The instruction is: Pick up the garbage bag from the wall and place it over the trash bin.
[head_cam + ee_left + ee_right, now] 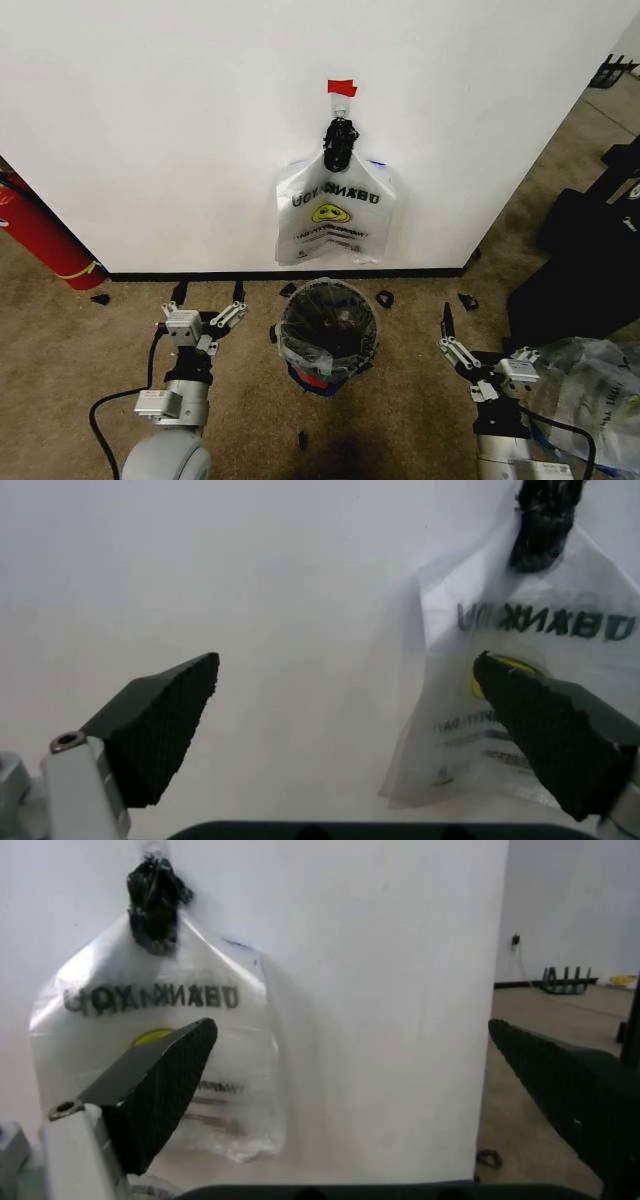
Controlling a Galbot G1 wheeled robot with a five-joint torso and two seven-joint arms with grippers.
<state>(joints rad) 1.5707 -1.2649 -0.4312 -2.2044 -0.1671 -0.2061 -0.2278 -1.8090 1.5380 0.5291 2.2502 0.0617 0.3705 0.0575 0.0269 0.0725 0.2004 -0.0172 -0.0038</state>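
So, status from our side:

bag location: the garbage bag point(335, 215) hangs flat on the wall point(150, 120), its gathered top wrapped in crumpled black plastic point(339, 143) under a strip of red tape point(342, 88). It hangs directly above and behind the trash bin point(328, 330), apart from it.

bag handling: we judge it thin, light and limp. It should crumple and slip between fingers, and the film looks easy to tear if we pull hard against the tape.

where to grip: we'd take the bunched neck just under the black plastic, where the layers are thick. The flat printed panel lies close against the wall and gives us little to pinch.

bin: a clear liner already shows around its rim. It sits on the carpet between our two arms.

left gripper point(209, 293): fingers spread wide, holding nothing, raised well above the floor on the bin's left. Its wrist view looks at the wall, with the bag off to one side.

right gripper point(446, 323): fingers wide apart too, per its wrist view, and empty. It is raised on the bin's right, well apart from the bag.

risk: the bin looks light and easy to knock.
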